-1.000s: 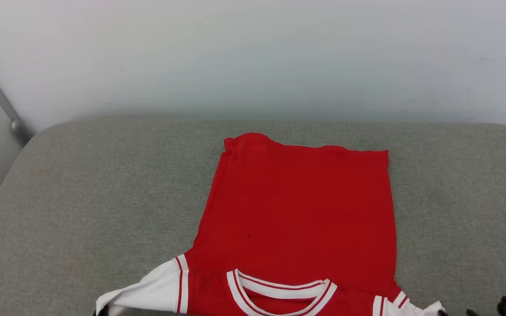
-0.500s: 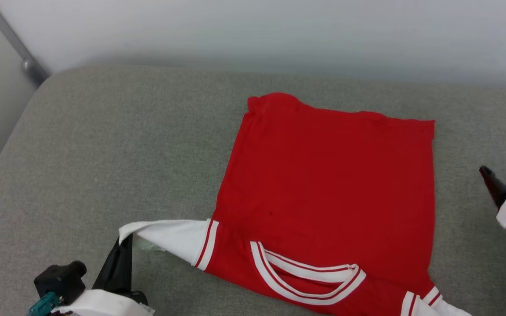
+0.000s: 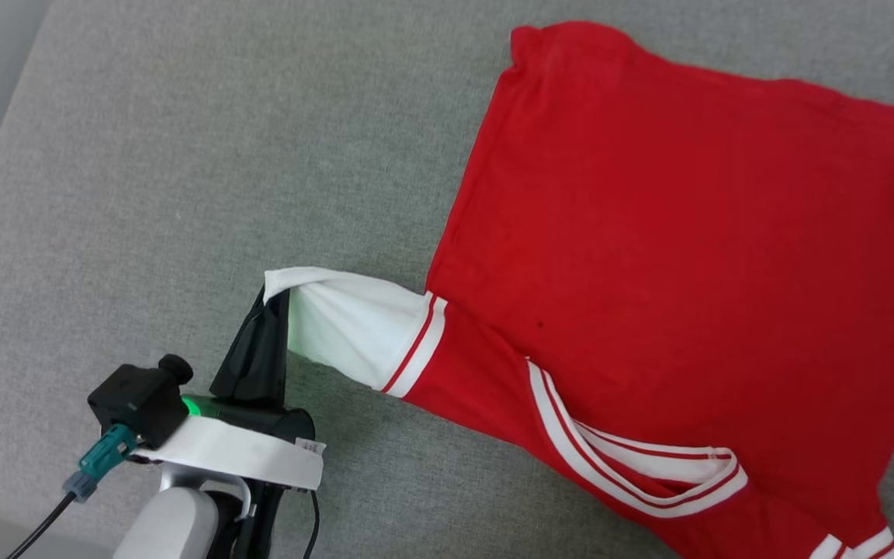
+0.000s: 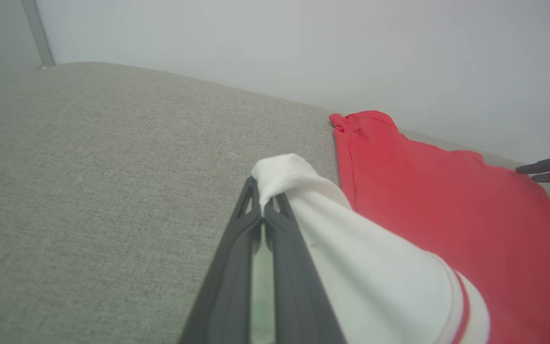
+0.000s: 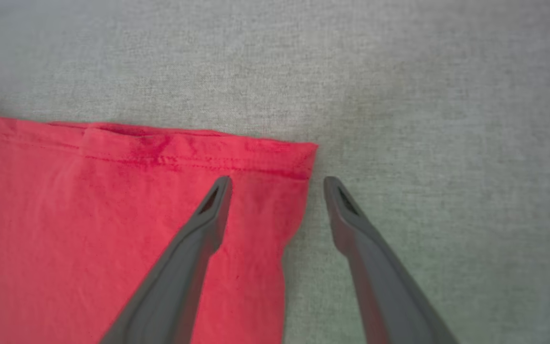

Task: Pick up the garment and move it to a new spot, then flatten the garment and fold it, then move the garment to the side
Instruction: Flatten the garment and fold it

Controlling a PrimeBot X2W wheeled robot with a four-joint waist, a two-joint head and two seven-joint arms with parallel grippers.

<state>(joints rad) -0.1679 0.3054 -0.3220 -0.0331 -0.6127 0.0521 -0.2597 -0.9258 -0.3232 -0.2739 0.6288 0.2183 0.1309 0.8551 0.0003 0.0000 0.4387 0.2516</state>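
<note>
jersey (image 3: 649, 233) lies spread, plain side up, on grey cushion (image 3: 183, 155). left gripper (image 4: 261, 193) fingers clamped on white sleeve (image 3: 346, 326) tip, holding it out taut, likely for flattening. right gripper (image 5: 277, 184) fingers apart, straddling hem corner (image 5: 299, 160), seemingly to pinch it.

Head camera looks down; both wrist cameras closely share the garment (image 3: 687, 233).

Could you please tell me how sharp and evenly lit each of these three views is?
Head view: sharp, soft even light, with a faint shadow on the cushion beneath the garment sleeve held by the left gripper. Left wrist view: fingers blurred near the lens, colours washed. Right wrist view: mildly soft throughout, right gripper included; no glare.
</note>
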